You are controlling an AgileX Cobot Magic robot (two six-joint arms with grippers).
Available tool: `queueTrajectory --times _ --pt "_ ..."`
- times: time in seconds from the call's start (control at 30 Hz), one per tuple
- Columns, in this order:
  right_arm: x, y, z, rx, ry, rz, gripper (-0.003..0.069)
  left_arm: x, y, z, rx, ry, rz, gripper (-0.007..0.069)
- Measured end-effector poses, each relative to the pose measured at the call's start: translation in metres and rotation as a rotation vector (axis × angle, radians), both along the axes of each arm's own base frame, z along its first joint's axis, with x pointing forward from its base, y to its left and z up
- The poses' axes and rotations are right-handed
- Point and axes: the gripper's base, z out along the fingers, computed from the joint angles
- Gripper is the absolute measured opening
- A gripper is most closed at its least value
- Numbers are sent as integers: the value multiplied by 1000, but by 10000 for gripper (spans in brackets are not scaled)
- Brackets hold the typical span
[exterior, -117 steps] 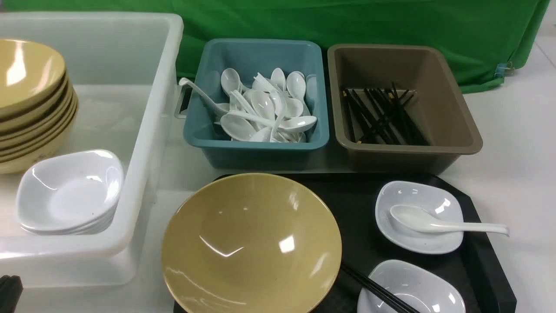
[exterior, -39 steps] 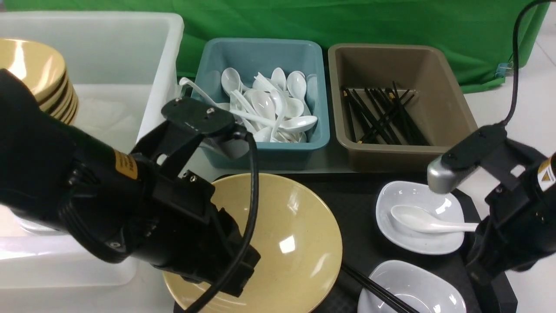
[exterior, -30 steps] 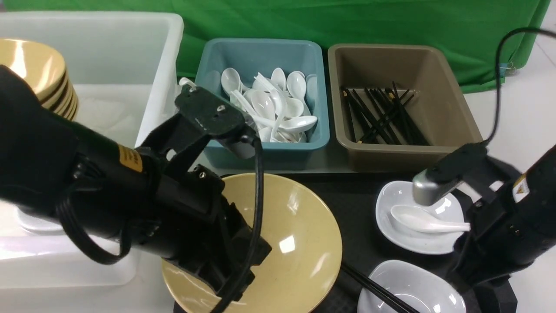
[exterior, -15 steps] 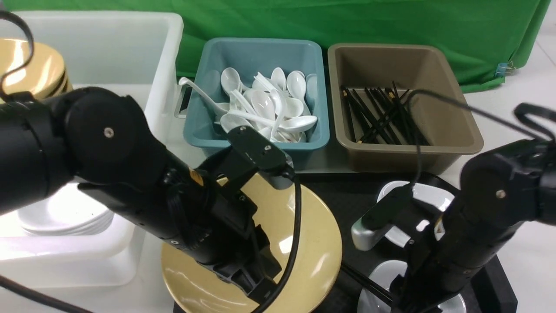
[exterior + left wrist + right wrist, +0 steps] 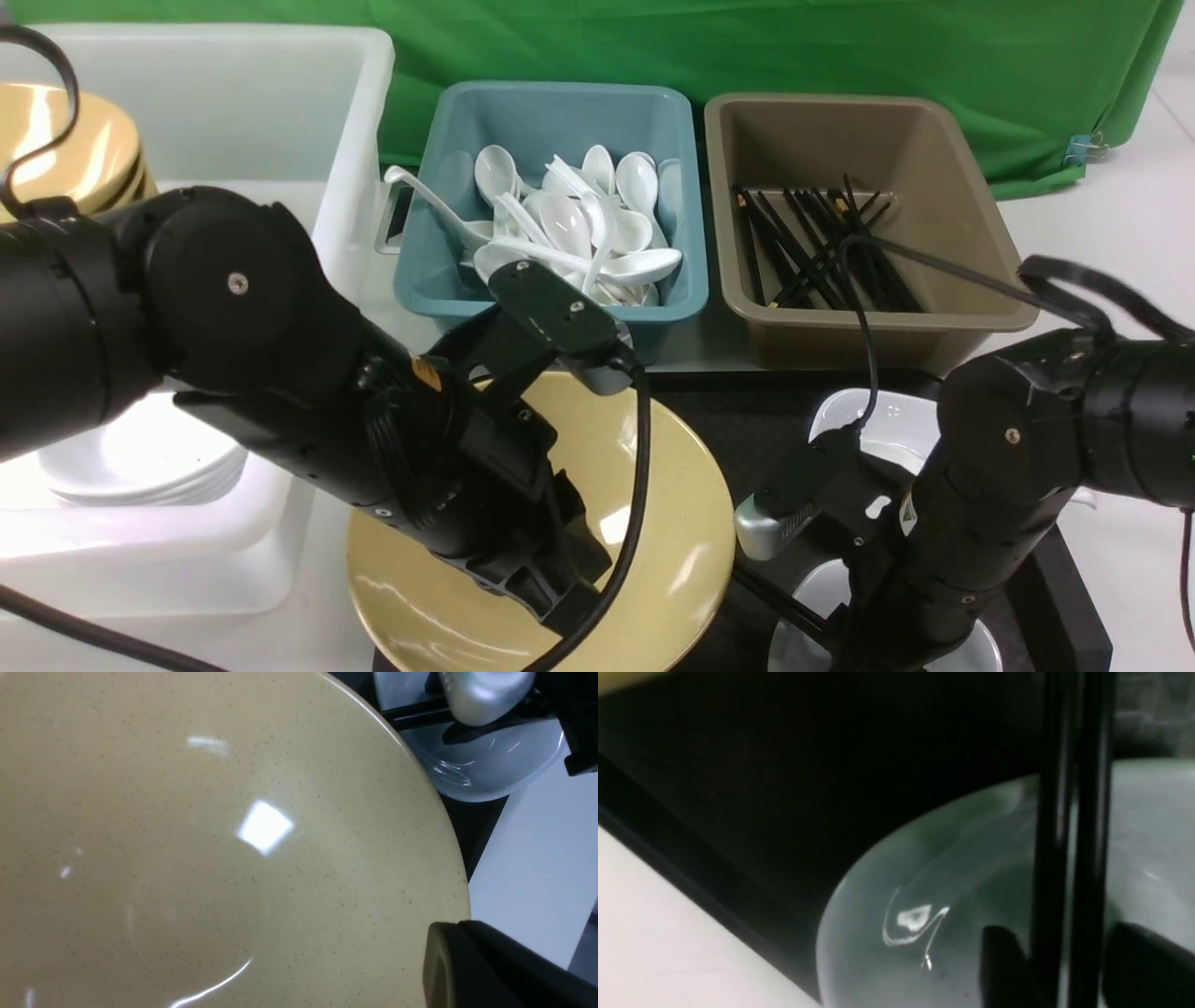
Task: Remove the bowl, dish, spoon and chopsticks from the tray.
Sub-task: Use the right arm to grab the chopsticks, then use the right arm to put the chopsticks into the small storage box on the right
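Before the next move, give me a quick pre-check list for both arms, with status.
1. Chopsticks between the jaws of the right gripper: ok, both sticks run between them.
2. Right jaws closed on the sticks: cannot tell.
3. Chopsticks lying across the near white dish: ok.
4. Left gripper at the bowl rim: no, it hovers over the inside of the bowl.
5. Left jaws open or shut: cannot tell, second finger out of view.
6. Brown tub has room for the sticks: ok.
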Motion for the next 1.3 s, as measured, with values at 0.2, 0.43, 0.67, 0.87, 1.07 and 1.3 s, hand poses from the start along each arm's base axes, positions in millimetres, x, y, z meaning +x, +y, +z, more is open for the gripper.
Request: queueTrajectory --times 0.2,0.43,0.67,0.87,1.07,1.3 --pt "-4 -2 5 -14 31 1 86 1 0 0 -3 -4 6 -6" --pt "-10 -6 36 2 22 -9 86 6 -2 3 -36 -51 39 -6" --pt "5 -16 91 57 -115 -75 86 25 -9 31 -145 -230 116 -6" --pt "41 -38 138 125 -261 -186 86 41 -13 65 -256 -412 188 -6" --pt "74 -56 178 178 -409 -260 86 49 -13 78 -319 -516 250 -6" --pt "147 -53 186 220 -509 -318 86 55 -11 86 -372 -589 310 -6"
